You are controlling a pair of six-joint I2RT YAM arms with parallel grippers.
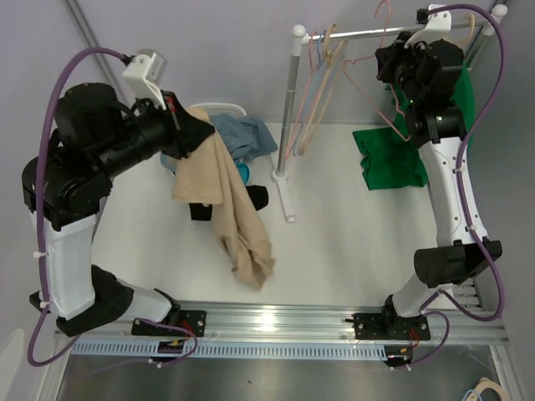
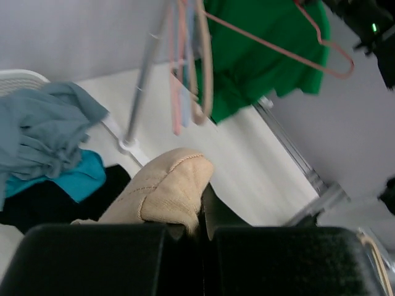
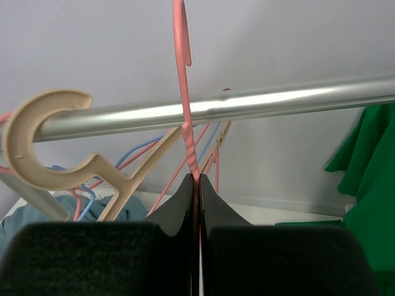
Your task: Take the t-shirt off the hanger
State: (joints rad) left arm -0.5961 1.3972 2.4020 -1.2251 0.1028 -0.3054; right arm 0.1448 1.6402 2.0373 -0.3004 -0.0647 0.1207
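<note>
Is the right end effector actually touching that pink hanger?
Touching. The right wrist view shows the right end effector shut on the pink hanger, its twisted wire neck pinched between the closed jaws.

Bright, even overhead light with soft shadows; glare on the aluminium rail (image 1: 267, 316) at six o'clock; hangers (image 2: 204, 61) at twelve o'clock blurred.

White mesh basket (image 1: 219, 109) at far left of tabletop (image 1: 351, 251), blue-grey garment (image 1: 247, 138) heaped in it and spilling over rim. Teal cloth (image 2: 80, 176) under that garment, black fabric (image 1: 201, 209) beside it on tabletop. Clothes rack: metal rail (image 3: 278, 102) on white post (image 1: 290, 117). Beige plastic hanger (image 3: 55, 154) hooked over rail; pink and blue wire hangers (image 1: 313, 100) bunched near post. Green garment (image 1: 389, 159) right of rack, partly on tabletop.
</note>
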